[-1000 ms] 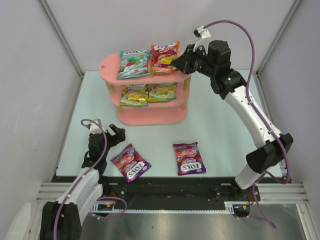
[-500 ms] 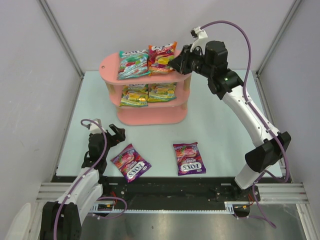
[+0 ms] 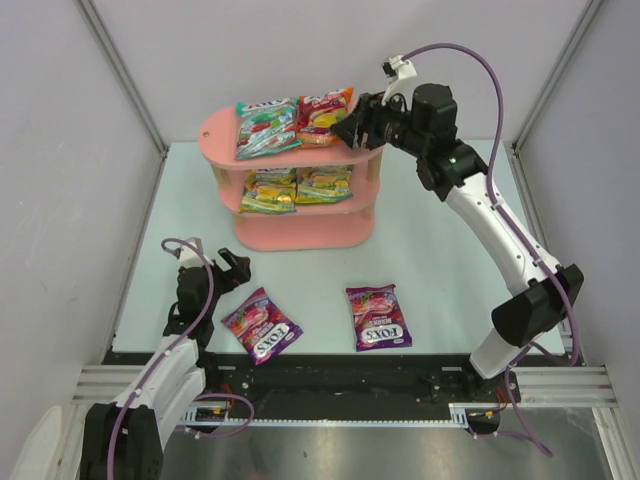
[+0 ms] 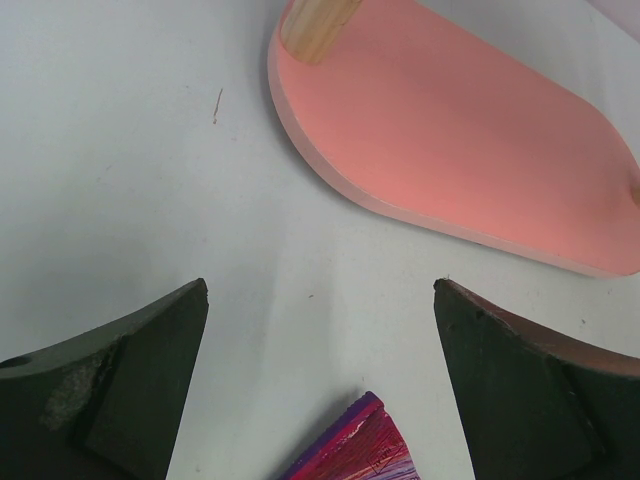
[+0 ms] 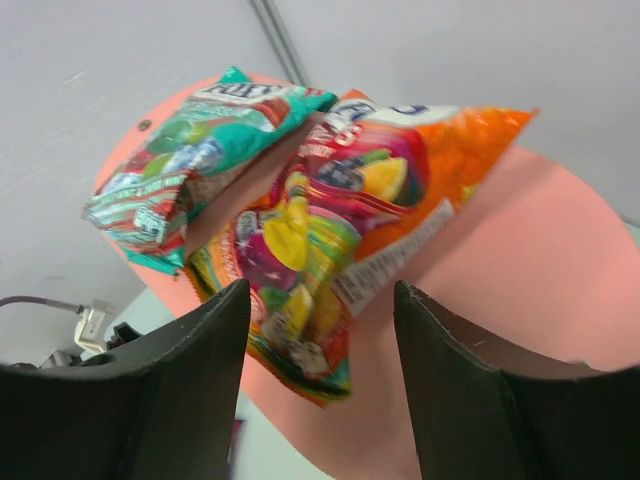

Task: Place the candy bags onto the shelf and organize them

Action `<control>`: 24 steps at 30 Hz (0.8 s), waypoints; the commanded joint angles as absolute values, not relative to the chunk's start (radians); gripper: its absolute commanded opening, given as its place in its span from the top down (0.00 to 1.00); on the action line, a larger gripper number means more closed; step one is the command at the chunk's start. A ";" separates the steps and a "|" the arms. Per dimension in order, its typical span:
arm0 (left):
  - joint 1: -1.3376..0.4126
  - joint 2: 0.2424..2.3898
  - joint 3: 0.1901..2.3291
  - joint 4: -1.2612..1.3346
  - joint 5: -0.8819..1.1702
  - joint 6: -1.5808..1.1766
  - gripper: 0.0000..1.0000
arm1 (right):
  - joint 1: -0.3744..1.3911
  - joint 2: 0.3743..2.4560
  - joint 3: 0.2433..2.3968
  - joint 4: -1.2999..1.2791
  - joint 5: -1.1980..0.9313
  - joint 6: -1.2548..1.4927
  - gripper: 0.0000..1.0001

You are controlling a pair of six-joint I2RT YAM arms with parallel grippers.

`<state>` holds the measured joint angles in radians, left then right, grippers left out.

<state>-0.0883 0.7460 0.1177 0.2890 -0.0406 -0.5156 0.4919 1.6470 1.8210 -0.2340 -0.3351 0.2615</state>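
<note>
The right gripper point(image 5: 318, 300) has its fingers apart by the red bag point(image 5: 350, 210) on top of the shelf point(image 3: 222, 130), the left gripper point(image 4: 320, 300) is spread wide too, and 2 purple bags point(image 3: 262, 326) point(image 3: 378, 317) lie on the table point(image 3: 430, 250).

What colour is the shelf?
The shelf is pink; the top view shows it best.

A shiny red-orange candy bag point(image 5: 340, 230) with fruit pictures sits tilted on the pink oval top board of the shelf point(image 5: 520, 300). A shiny teal candy bag point(image 5: 200, 150) lies just beside it, on its left, touching it. The right gripper point(image 5: 320, 300) has its two black fingers point(image 5: 190, 380) spread apart, and they hold nothing.
</note>
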 commanded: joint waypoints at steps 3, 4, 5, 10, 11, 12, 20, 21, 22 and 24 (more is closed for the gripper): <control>-0.080 0.738 0.141 0.314 -0.037 -0.526 0.00 | 0.436 1.493 1.700 -0.163 -0.246 0.252 0.33; -0.080 0.741 0.141 0.314 -0.035 -0.525 0.00 | 0.431 1.452 1.669 -0.147 -0.236 0.256 0.32; -0.080 0.741 0.141 0.316 -0.035 -0.526 0.01 | 0.420 1.427 1.623 -0.134 -0.216 0.261 0.29; -0.080 0.741 0.141 0.316 -0.034 -0.525 0.00 | 0.423 1.301 1.490 -0.095 -0.199 0.252 0.26; -0.080 0.739 0.141 0.314 -0.034 -0.525 0.00 | 0.428 1.263 1.465 -0.094 -0.215 0.245 0.24; -0.078 0.741 0.141 0.314 -0.034 -0.525 0.00 | 0.451 1.243 1.430 -0.103 -0.224 0.224 0.23; -0.078 0.744 0.141 0.318 -0.034 -0.525 0.00 | 0.641 1.138 1.290 -0.156 -0.152 0.106 0.22; -0.080 0.745 0.143 0.319 -0.032 -0.525 0.00 | 0.647 1.128 1.278 -0.156 -0.147 0.106 0.23; -0.078 0.746 0.143 0.318 -0.032 -0.525 0.00 | 0.655 1.124 1.255 -0.155 -0.138 0.103 0.24; -0.080 0.746 0.141 0.318 -0.034 -0.525 0.00 | 0.657 1.121 1.241 -0.147 -0.051 0.101 0.27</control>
